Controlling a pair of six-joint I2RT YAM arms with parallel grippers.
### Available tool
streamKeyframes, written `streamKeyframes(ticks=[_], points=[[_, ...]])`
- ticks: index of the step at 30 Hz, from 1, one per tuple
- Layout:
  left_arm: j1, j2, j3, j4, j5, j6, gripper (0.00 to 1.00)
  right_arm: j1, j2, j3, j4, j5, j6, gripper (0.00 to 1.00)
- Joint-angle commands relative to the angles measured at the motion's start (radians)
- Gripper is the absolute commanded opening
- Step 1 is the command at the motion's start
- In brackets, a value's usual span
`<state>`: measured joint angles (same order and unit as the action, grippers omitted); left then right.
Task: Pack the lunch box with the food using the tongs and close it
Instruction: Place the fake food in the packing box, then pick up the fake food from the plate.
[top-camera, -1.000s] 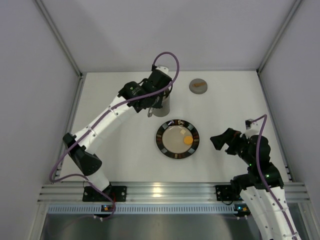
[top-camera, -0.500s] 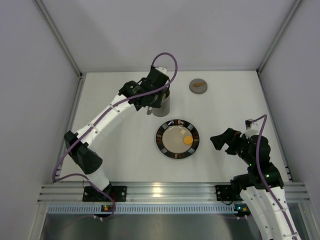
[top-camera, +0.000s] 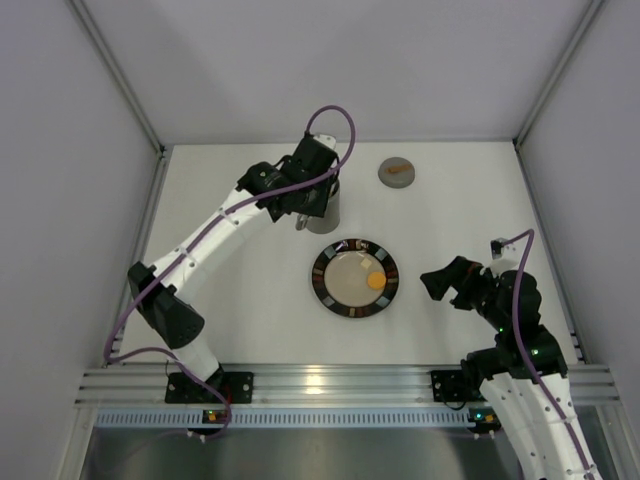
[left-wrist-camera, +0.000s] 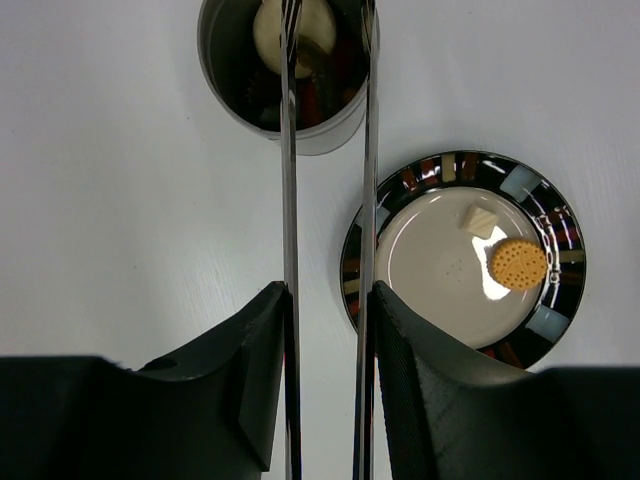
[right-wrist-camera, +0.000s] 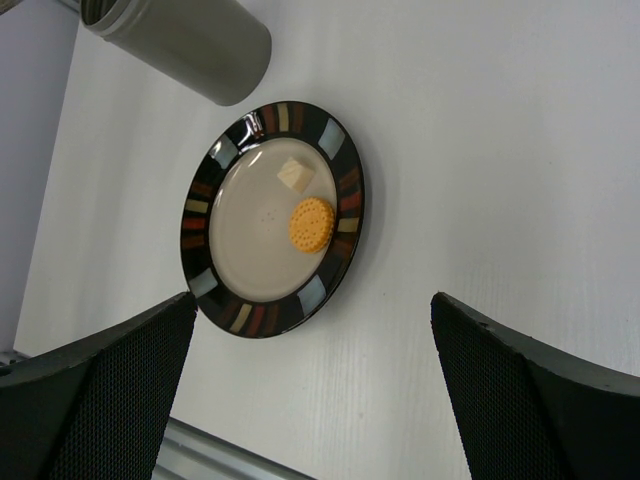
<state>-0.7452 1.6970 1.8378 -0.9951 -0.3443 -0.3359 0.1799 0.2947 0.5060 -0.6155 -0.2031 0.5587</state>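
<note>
The lunch box (left-wrist-camera: 335, 132) stands upright and open, with a cream piece (left-wrist-camera: 312, 22) and dark and red food inside. My left gripper (left-wrist-camera: 328, 295) is partly open and opening, with both silver arms of the tongs still between its fingers. The arms run parallel with a gap, and their tips reach over the mouth of the lunch box (top-camera: 327, 210). On the plate (left-wrist-camera: 530, 185) lie an orange round cracker (left-wrist-camera: 518, 263) and a cream cube (left-wrist-camera: 478, 220). My right gripper (right-wrist-camera: 312, 300) is open and holds nothing, hovering to the right of the plate (top-camera: 325, 275).
A flat grey lid (top-camera: 397, 172) with an orange mark lies at the back, right of the lunch box. White walls enclose the table on three sides. The aluminium rail with both arm bases runs along the near edge.
My left wrist has shifted slightly back and left over the lunch box. The right arm has not moved.
</note>
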Motion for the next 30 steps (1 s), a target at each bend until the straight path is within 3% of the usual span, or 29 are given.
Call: streamKeyframes(ticks=[1,8,14,23,30], points=[[-0.012,-0.075,0.009,0.035,0.041,0.018,0.43,-0.011,-0.011,0.032,0.007,0.004,-0.008,1.0],[-0.137,-0.163,-0.031,-0.005,0.015,0.014,0.46,-0.011,-0.009,0.026,0.013,0.002,-0.002,1.0],[-0.262,-0.207,-0.15,0.006,0.024,-0.025,0.48,-0.011,-0.014,0.026,0.01,0.005,-0.002,1.0],[-0.292,-0.201,-0.37,0.121,0.068,-0.063,0.49,-0.011,-0.009,0.037,0.007,0.002,-0.003,0.99],[-0.29,-0.143,-0.374,0.148,0.091,-0.058,0.49,-0.011,-0.005,0.045,0.007,0.004,-0.006,1.0]])
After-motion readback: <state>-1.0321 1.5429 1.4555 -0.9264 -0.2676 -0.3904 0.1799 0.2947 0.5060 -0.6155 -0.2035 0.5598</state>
